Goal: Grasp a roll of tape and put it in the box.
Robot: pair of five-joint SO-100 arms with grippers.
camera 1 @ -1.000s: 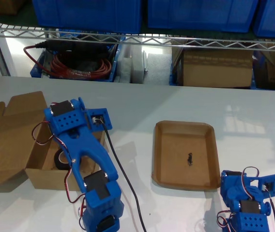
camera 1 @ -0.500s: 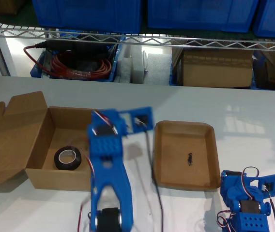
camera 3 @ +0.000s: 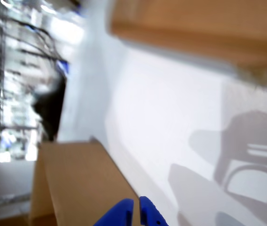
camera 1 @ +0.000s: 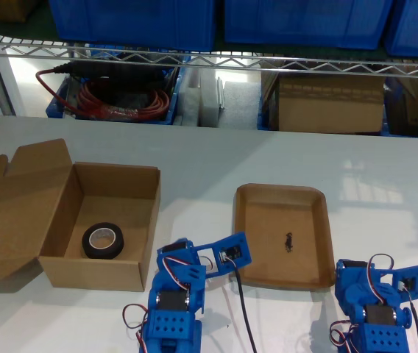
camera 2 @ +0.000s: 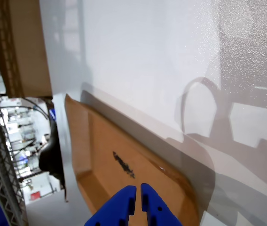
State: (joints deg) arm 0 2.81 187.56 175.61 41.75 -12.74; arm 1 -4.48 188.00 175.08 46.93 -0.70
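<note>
Exterior view: white table (camera 1: 194, 158), wire shelf (camera 1: 216, 60).

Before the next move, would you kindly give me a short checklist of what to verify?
1. Small black roll of tape lies inside the deep brown cardboard box: ok.
2. Lid flap open: ok.
3. My second gripper empty, jaws together: ok.
4. My first gripper empty, jaws together, by the shallow brown cardboard tray: ok.
5. Second arm at rest: cannot tell, its wrist view is blurred.
</note>
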